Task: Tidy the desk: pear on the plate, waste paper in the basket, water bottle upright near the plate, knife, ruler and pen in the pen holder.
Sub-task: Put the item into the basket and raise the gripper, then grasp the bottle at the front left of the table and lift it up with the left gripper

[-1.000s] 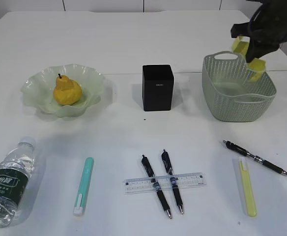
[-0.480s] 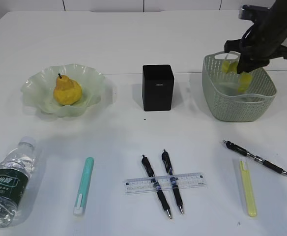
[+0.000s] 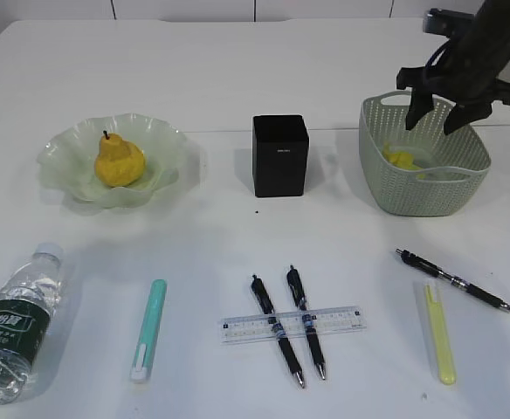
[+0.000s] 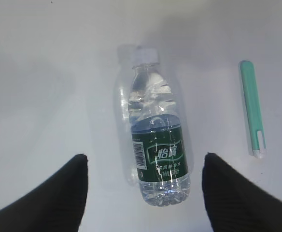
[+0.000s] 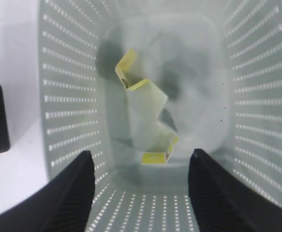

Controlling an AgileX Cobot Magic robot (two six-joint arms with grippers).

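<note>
Right pincer (image 3: pixel 440 112) spread wide, empty, above basket (image 3: pixel 386 188); folded yellow waste paper (image 5: pixel 146 108) lies directly below on basket floor; lift straight up, clear of rim.

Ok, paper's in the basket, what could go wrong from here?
The water bottle lies on its side below the open left gripper fingers; round and clear, it may roll or slip when grasped. The ruler lies flat across two pens, so grabbing either could drag the others. The right gripper sits above the basket rim and could snag it moving away.
</note>
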